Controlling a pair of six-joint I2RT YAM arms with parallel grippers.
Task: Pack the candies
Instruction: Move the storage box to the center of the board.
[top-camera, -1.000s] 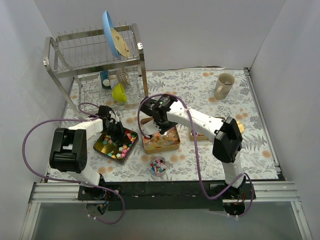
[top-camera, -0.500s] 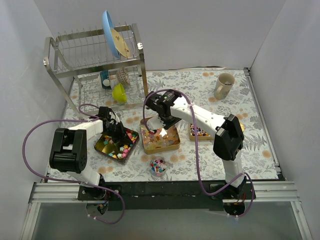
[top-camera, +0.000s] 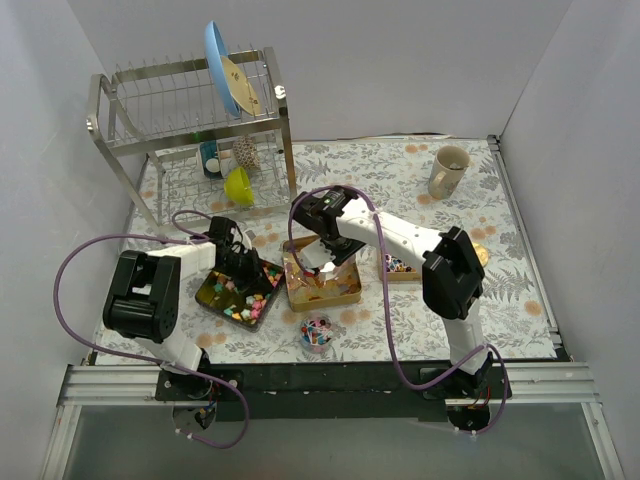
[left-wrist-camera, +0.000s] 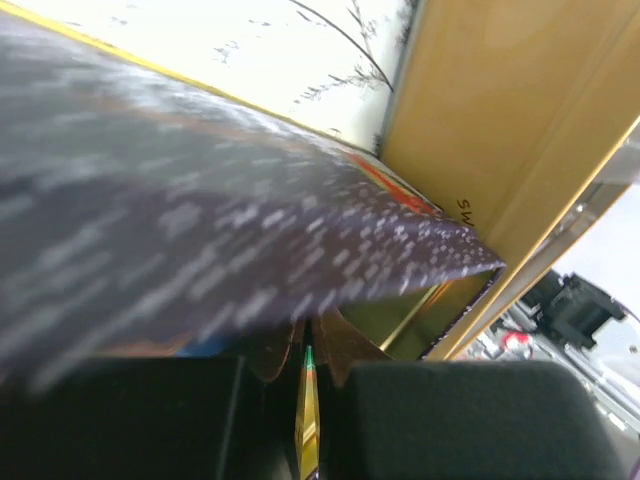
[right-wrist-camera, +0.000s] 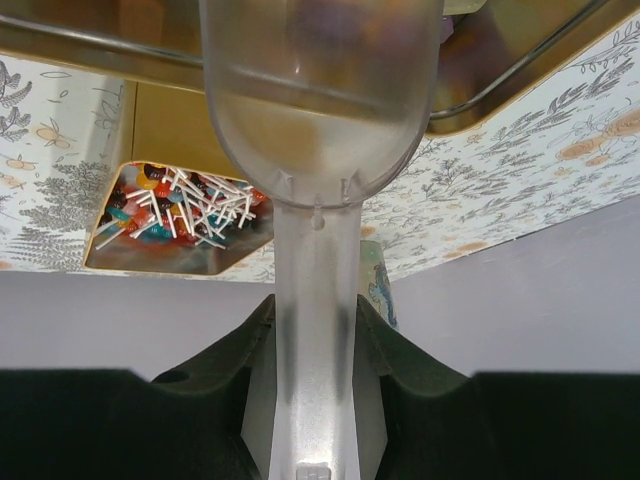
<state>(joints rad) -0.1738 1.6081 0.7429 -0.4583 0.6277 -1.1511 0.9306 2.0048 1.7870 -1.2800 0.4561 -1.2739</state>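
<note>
Your left gripper (top-camera: 238, 262) has dragged the left tin (top-camera: 210, 292) slightly right; its fingers are pressed together on the thin gold rim, with the candies (top-camera: 245, 295) heaped in that tin at centre left. Your right gripper (right-wrist-camera: 313, 335) pinches a clear scoop (right-wrist-camera: 320, 120) over the middle tin (top-camera: 345, 290)

Candies (top-camera: 243, 291) in gold tins (top-camera: 345, 294)
</note>
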